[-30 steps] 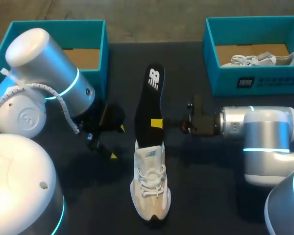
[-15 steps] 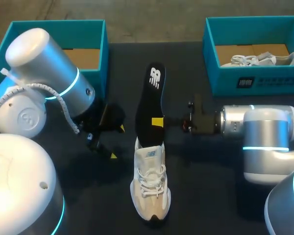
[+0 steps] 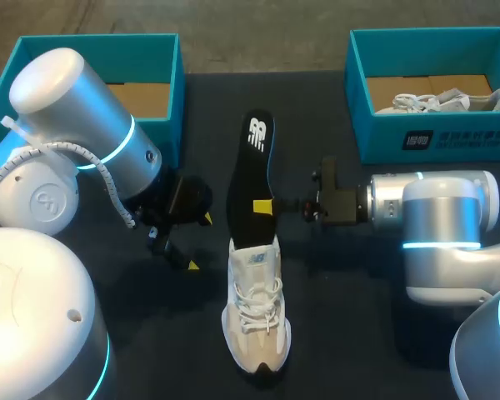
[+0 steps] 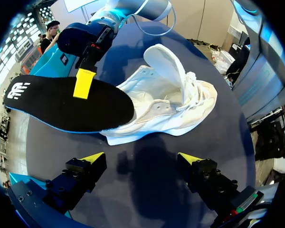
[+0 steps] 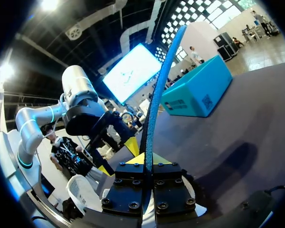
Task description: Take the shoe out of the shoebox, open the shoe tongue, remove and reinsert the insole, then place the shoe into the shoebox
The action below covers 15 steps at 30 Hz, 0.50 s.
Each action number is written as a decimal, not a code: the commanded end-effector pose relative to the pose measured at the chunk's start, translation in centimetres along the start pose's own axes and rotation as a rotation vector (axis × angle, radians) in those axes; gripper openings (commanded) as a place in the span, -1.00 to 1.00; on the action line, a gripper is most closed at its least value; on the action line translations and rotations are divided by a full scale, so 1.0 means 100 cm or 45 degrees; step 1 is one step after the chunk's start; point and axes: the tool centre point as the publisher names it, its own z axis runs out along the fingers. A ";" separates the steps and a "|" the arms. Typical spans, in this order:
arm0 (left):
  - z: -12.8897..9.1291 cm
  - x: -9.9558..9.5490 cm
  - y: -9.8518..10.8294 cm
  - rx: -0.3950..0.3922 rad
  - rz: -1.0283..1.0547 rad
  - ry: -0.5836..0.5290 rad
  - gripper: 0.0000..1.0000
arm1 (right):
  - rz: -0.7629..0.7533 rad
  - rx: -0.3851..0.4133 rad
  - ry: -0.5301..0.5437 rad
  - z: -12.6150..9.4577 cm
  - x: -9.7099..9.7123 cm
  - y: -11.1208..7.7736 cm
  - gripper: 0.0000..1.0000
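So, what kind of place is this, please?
Probably a robot lab test bench, not a shop: two robot arms at a dark table, two teal shoeboxes, and a white shoe whose black insole the right gripper holds.

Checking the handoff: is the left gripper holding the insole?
No, the left gripper is open and empty; the right gripper pinches the insole.

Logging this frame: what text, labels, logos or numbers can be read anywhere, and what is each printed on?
Nothing reads clearly as words or numbers.
On the insole: a white logo at its far end, a mark only, no legible words.
On the right shoebox: white label print on its front wall, too blurred to read.
On the shoe: a small tag on the tongue, too small to read.
On the left shoebox: none visible.
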 end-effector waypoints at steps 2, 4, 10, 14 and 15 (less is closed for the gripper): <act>0.000 0.001 0.000 -0.004 -0.001 -0.001 1.00 | 0.005 -0.025 -0.019 -0.001 0.005 -0.012 -1.00; 0.000 0.001 0.000 -0.004 -0.001 -0.001 1.00 | 0.004 -0.036 -0.028 -0.002 0.009 -0.014 -1.00; 0.000 0.001 0.000 -0.004 -0.001 -0.001 1.00 | -0.009 -0.063 -0.017 -0.004 0.012 -0.019 -1.00; 0.000 0.001 0.000 -0.004 -0.001 -0.001 1.00 | 0.002 -0.071 0.018 -0.005 0.011 -0.021 -1.00; 0.000 0.001 0.000 -0.004 -0.001 -0.001 1.00 | 0.004 -0.071 0.022 -0.004 0.011 -0.022 -1.00</act>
